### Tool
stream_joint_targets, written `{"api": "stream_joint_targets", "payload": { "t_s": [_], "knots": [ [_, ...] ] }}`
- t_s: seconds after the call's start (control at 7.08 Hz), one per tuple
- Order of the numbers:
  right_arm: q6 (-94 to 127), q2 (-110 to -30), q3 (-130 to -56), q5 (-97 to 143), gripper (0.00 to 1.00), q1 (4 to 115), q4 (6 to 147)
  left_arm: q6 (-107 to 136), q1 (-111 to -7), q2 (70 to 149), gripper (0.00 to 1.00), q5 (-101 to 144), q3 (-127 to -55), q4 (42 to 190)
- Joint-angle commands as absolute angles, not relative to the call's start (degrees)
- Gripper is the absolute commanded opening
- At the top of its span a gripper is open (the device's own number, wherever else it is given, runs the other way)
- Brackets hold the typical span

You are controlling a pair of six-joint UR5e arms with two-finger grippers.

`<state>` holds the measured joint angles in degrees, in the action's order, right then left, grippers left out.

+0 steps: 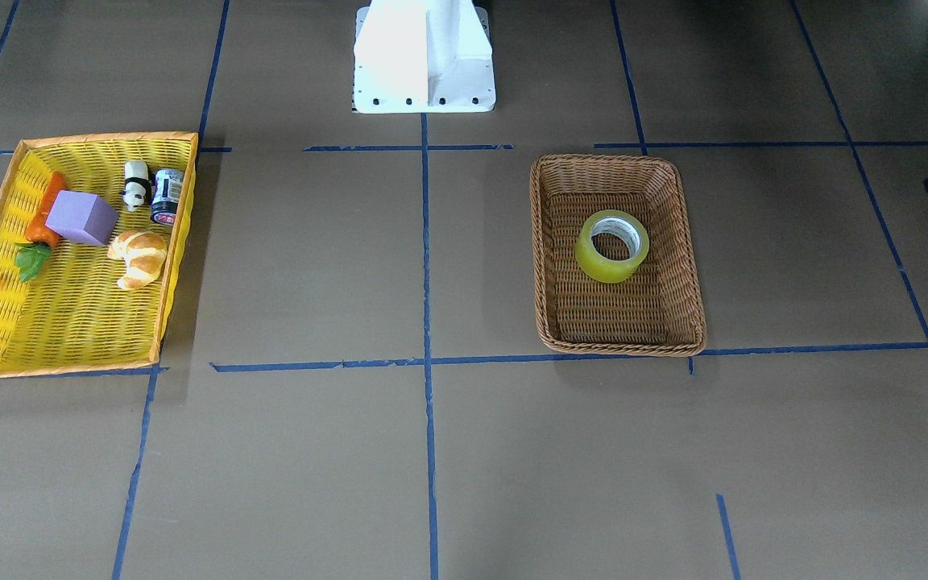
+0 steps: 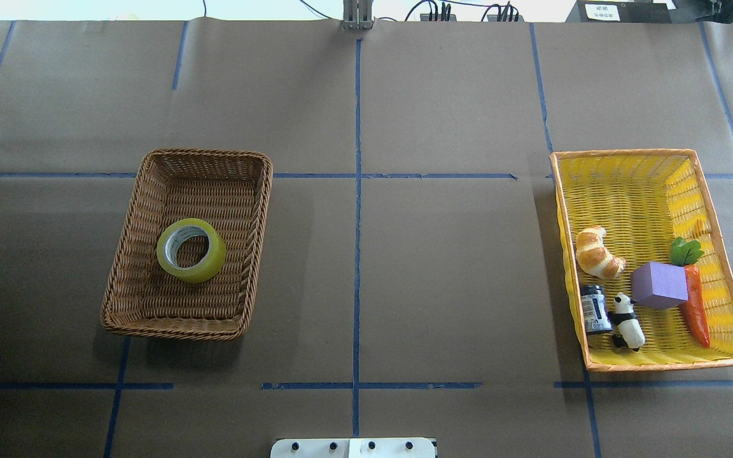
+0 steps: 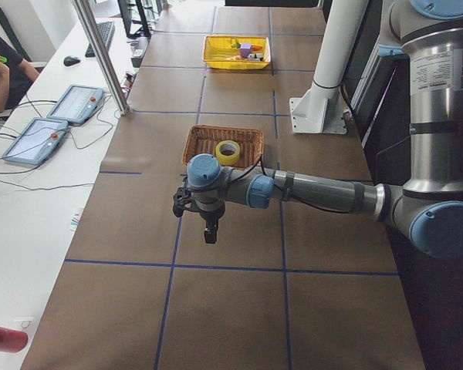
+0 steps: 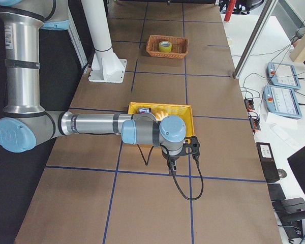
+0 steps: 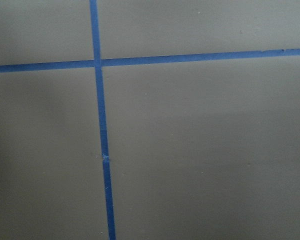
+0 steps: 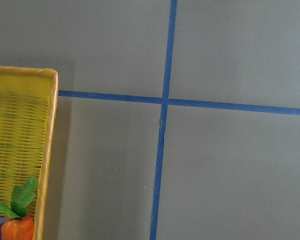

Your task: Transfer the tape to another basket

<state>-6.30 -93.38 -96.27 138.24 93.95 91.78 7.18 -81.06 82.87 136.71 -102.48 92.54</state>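
Observation:
The tape (image 2: pixel 191 250), a yellow translucent roll with a whitish core, lies flat inside the brown wicker basket (image 2: pixel 204 152) on the robot's left side; the same tape (image 1: pixel 612 246) shows in the front view. The left gripper (image 3: pixel 208 231) hangs over bare table past that basket toward the table's left end, well clear of the tape. The right gripper (image 4: pixel 171 165) hangs beyond the yellow tray's outer end. Both grippers show only in the side views, and both are open. Neither wrist view shows any fingers.
A yellow, orange-rimmed tray (image 2: pixel 621 153) on the robot's right holds a croissant (image 2: pixel 597 253), a purple block (image 2: pixel 659 285), a carrot (image 2: pixel 696 308), a panda figure (image 2: pixel 627 321) and a small can (image 2: pixel 594 308). Blue tape lines cross the brown paper. A white pedestal (image 1: pixel 424 56) stands at the robot's side.

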Motion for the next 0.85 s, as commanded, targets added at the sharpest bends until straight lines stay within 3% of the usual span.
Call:
{"api": "stream_joint_targets", "payload": {
  "t_s": [0.0,0.71],
  "knots": [
    [-6.2,-93.4,-94.7,138.4,1.00,93.2,91.1,0.2,-84.0,81.8,1.00,136.7,-99.6,92.5],
    [-4.1,-93.6,-94.7,137.8,1.00,91.9,89.6,-6.2,-89.1,80.3,1.00,136.5,-98.6,91.8]
  ]
}}
